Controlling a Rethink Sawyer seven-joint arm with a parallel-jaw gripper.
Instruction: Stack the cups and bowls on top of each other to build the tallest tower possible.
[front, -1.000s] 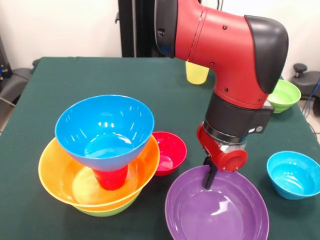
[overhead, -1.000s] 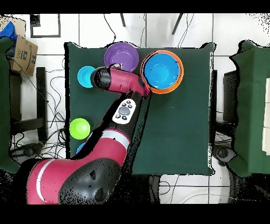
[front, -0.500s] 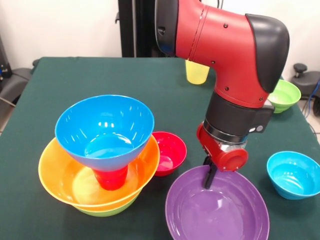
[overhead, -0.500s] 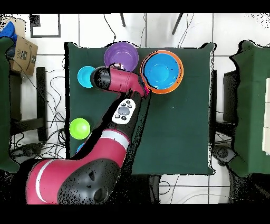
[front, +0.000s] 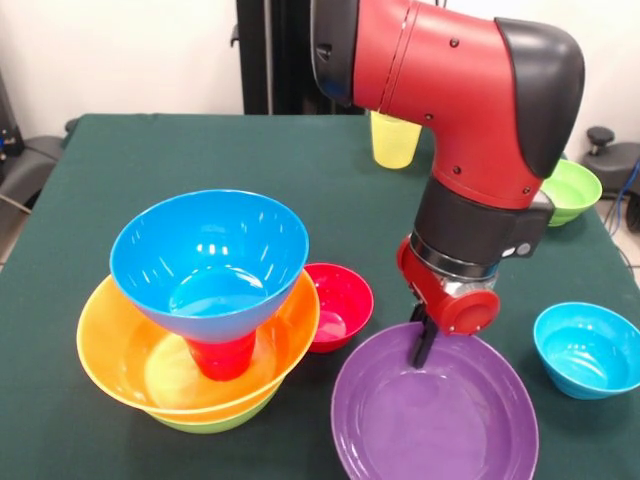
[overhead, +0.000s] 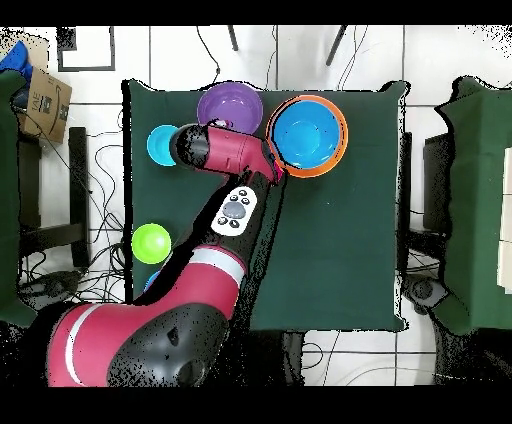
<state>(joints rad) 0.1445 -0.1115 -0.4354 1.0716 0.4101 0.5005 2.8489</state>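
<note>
A: Tower (front: 205, 330): a blue bowl (front: 210, 258) sat on the red cup (front: 222, 356) inside the orange bowl (front: 130, 365), at the table's front corner.

B: The gripper (front: 424, 345) pinched the purple bowl (front: 435, 415) by its far rim. Advice: lift vertically, keeping the bowl level.

A: Obstructions: red bowl (front: 340, 303) touching the tower; small blue bowl (front: 588, 349) apart.

Hand (front: 424, 345) at purple bowl (front: 434, 412) rim; red bowl (front: 338, 306) crowds left
</note>
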